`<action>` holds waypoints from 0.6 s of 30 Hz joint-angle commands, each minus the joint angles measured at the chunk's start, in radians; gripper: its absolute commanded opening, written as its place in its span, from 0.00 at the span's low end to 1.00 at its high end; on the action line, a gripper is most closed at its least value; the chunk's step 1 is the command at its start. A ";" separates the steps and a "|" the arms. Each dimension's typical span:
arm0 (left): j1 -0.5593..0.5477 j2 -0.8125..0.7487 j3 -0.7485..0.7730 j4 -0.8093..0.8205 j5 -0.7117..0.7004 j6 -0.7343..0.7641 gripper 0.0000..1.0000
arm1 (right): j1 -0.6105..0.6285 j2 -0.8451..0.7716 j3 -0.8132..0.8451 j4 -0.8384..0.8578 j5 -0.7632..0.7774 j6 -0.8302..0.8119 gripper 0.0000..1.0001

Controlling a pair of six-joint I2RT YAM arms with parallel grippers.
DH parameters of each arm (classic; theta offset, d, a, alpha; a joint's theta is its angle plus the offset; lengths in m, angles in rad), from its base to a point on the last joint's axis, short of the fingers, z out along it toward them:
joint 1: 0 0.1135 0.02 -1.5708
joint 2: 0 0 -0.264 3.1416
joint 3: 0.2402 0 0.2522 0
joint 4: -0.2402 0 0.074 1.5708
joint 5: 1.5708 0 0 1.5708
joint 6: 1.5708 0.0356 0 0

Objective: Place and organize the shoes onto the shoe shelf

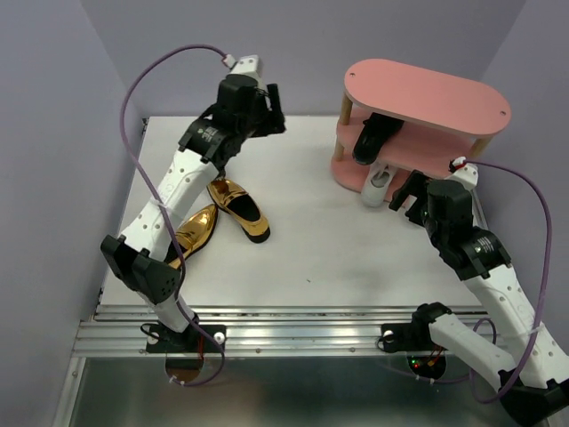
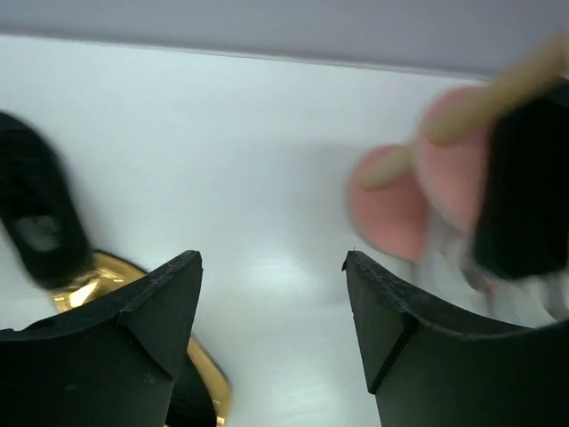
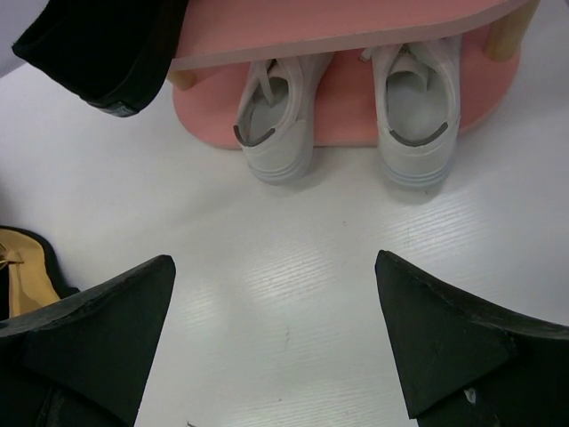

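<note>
Nearest the lens, right gripper (image 3: 274,267) spread wide over bare table (image 3: 293,222), holding nothing. Just beyond, two white sneakers (image 3: 276,133) side by side on the bottom board of the rack (image 3: 356,31), heels poking out. One black shoe (image 3: 98,53) on the middle board, overhanging. Left gripper (image 2: 271,262) likewise parted and empty, raised toward the far edge, its view blurred. Both gold heels (image 1: 240,209) lying on the left of the table, well apart from the rack. Second black shoe just behind them. Judged about midway. Next: reach down for the second black shoe, grip across its body, carry to a free board.
</note>
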 commanded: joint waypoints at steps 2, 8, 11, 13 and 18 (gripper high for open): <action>0.259 0.038 -0.088 -0.054 -0.154 -0.002 0.73 | 0.004 -0.014 -0.011 0.064 0.003 -0.023 1.00; 0.393 0.137 -0.120 -0.063 -0.210 -0.067 0.73 | 0.004 -0.019 -0.018 0.065 0.007 -0.030 1.00; 0.400 0.203 -0.107 -0.072 -0.256 -0.042 0.83 | 0.004 -0.022 -0.012 0.065 0.006 -0.035 1.00; 0.400 0.233 -0.100 -0.069 -0.270 -0.032 0.83 | 0.004 -0.023 -0.012 0.064 0.006 -0.035 1.00; 0.400 0.296 -0.100 -0.063 -0.287 -0.025 0.83 | 0.004 -0.026 -0.012 0.061 -0.002 -0.023 1.00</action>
